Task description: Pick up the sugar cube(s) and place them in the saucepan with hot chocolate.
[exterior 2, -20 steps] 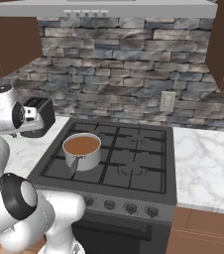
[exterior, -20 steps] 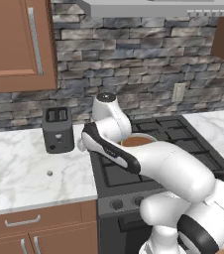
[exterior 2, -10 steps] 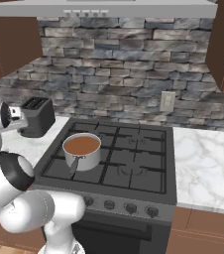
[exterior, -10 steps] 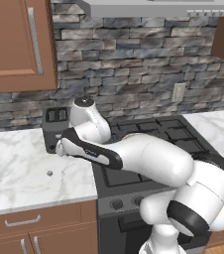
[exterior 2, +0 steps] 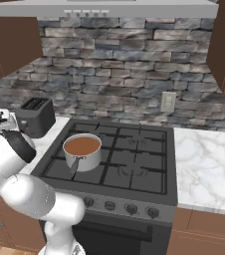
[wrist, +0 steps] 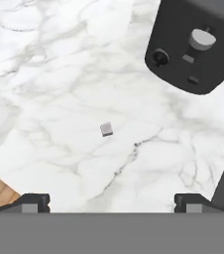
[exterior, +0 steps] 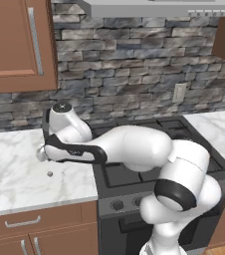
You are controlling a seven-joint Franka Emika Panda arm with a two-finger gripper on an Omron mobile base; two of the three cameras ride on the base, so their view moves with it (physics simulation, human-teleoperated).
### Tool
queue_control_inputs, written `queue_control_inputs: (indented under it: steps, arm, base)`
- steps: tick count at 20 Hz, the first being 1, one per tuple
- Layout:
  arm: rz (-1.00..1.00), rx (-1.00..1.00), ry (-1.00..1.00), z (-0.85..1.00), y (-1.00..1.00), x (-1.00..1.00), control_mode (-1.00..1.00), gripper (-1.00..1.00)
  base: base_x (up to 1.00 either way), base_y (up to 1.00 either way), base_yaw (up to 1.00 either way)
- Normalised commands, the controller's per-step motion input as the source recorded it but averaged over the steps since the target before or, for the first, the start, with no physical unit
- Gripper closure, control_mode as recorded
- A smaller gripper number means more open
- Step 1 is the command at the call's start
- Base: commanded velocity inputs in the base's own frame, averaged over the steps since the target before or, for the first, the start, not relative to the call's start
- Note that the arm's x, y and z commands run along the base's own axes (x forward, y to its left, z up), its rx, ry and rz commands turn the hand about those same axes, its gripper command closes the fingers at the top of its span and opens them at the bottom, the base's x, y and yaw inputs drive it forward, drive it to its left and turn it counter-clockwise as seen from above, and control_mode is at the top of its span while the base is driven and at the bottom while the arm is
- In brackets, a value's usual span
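From the hand camera I see my gripper (wrist: 112,202) spread wide and holding nothing, above the marble counter (wrist: 49,74). The pale grey sugar cube (wrist: 106,129) lies alone on the marble, left of and below the black toaster (wrist: 196,44). Right of the toaster (exterior 2: 35,116), the saucepan with hot chocolate (exterior 2: 82,151) sits on the stove (exterior 2: 134,164).

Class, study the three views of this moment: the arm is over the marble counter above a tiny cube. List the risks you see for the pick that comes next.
1. The pale grey sugar cube is tiny next to the wide-open gripper; closing off-centre may nudge it away across the counter.
2. The toaster stands close by; a sideways correction might strike it.
3. The saucepan sits on the stove, so a weakly held cube may drop during the carry.
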Motion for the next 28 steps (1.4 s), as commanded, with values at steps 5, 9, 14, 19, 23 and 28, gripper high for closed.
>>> queue_control_inputs:
  steps: [5,9,14,19,23,28]
  arm:
    - [0.00,-0.02,0.01,-0.52,0.13,0.00,-1.00,-1.00]
    - [0.00,-0.07,0.01,-0.53,0.00,0.08,-1.00,-1.00]
    - [-0.02,-0.10,0.02,-0.42,0.00,0.16,-1.00,-1.00]
    - [0.00,-0.03,0.03,-0.32,0.00,0.00,-1.00,-1.00]
    - [0.00,0.00,0.09,-0.25,0.02,0.02,-1.00,-1.00]
    - [0.00,0.00,0.08,-0.20,0.10,0.17,-1.00,-1.00]
  base:
    - [0.00,0.00,0.00]
    - [0.00,0.00,0.00]
    - [0.00,0.00,0.00]
    - [0.00,0.00,0.00]
    - [0.00,0.00,0.00]
    - [0.00,0.00,0.00]
